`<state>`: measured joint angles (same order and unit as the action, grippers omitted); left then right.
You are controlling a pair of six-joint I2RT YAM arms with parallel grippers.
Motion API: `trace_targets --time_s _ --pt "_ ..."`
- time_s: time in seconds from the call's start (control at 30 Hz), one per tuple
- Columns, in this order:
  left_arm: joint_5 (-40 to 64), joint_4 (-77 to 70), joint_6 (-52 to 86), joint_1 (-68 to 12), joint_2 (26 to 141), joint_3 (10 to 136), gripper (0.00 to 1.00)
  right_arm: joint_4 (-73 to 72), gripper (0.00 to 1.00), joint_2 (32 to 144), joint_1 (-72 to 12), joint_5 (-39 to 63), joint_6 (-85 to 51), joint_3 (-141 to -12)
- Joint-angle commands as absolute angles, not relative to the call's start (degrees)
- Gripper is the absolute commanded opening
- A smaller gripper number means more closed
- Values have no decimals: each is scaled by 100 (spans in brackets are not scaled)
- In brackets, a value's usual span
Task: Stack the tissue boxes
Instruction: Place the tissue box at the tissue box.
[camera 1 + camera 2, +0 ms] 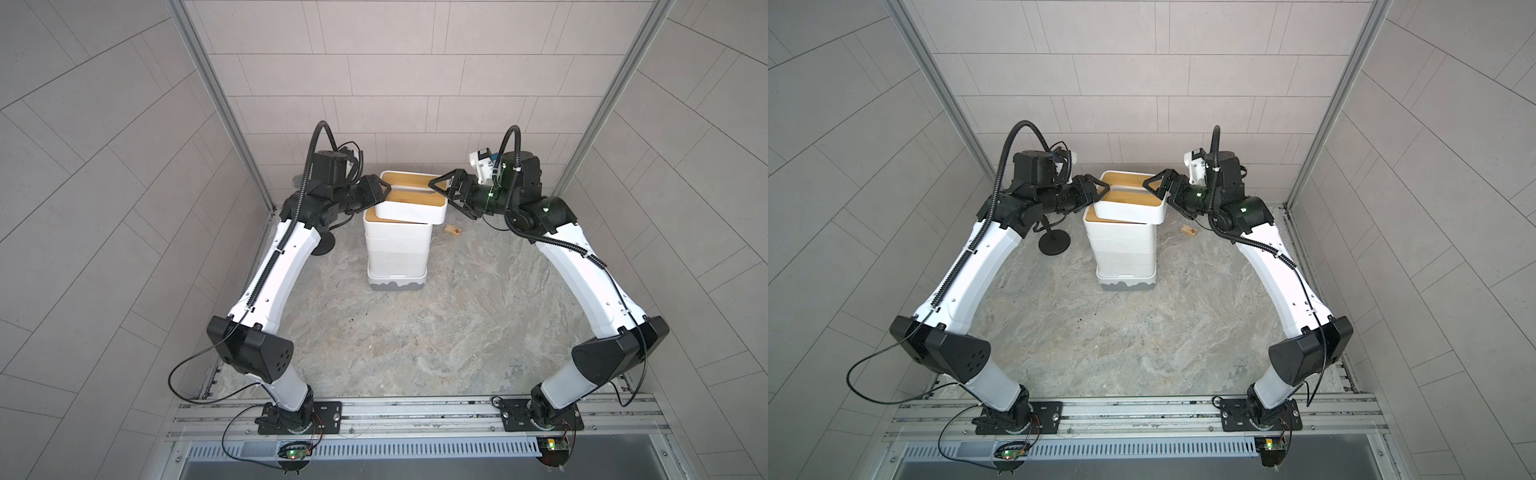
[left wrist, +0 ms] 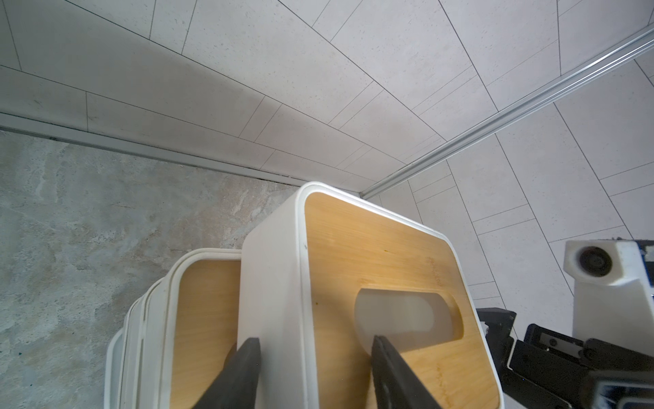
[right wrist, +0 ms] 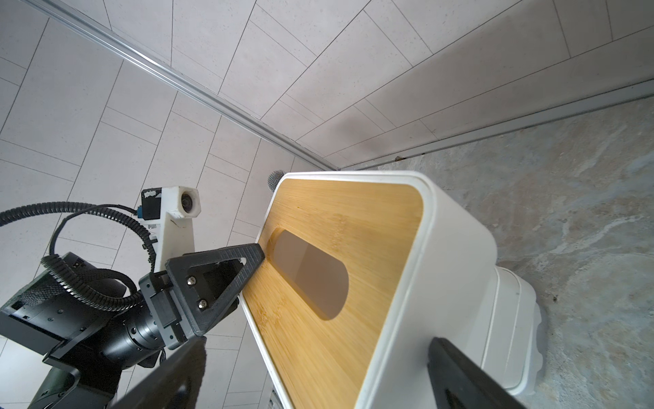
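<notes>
A stack of tissue boxes (image 1: 397, 249) (image 1: 1121, 249) stands at the back middle on a box with a grey wavy base (image 1: 397, 286). On top lies a bamboo-topped tissue box (image 1: 411, 210) (image 1: 1129, 210) (image 2: 371, 255) (image 3: 354, 219), skewed and overhanging to the right, so the bamboo lid under it (image 2: 208, 301) shows. My left gripper (image 1: 384, 195) (image 1: 1102, 193) (image 2: 315, 345) is shut on that top box, one finger in the oval slot, one on the outer wall. My right gripper (image 1: 440, 195) (image 1: 1156, 193) (image 3: 318, 343) is open, straddling the box's right end; one finger nears the white wall, the other stands off it.
A small wooden block (image 1: 577, 231) (image 1: 1188, 231) lies right of the stack. A black round stand base (image 1: 1054, 243) sits under the left arm, its mesh head (image 3: 275, 179) behind the boxes. The tiled back wall is close behind the stack.
</notes>
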<state>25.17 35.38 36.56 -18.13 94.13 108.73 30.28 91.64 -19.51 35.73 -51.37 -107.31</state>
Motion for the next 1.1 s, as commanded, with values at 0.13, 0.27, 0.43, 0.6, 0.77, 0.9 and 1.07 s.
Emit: trace_targets --time_s 0.13,0.27,0.43,0.6,0.77,0.9,1.07 --pt "2593 3431 3639 -1858 9059 10700 55 2908 99 9272 -2131 3754 -5114 -10971" --pt "2509 3419 3614 -1849 8925 10635 55 2889 99 9297 -2179 3771 -5132 -10982" --pt "2460 3454 3604 -1837 8839 10609 55 2886 99 9296 -2214 3774 -5131 -10982" --pt "2436 3460 3593 -1835 8776 10564 55 2865 99 9318 -2266 3779 -5143 -11013" --pt "2414 3427 3609 -1794 8792 10527 55 2888 99 9411 -2313 3779 -5151 -11129" --pt "2374 3386 3633 -1768 8748 10481 55 2939 99 9461 -2358 3779 -5137 -11201" --pt "2373 3375 3633 -1759 8724 10467 55 2940 99 9484 -2381 3775 -5135 -11211"
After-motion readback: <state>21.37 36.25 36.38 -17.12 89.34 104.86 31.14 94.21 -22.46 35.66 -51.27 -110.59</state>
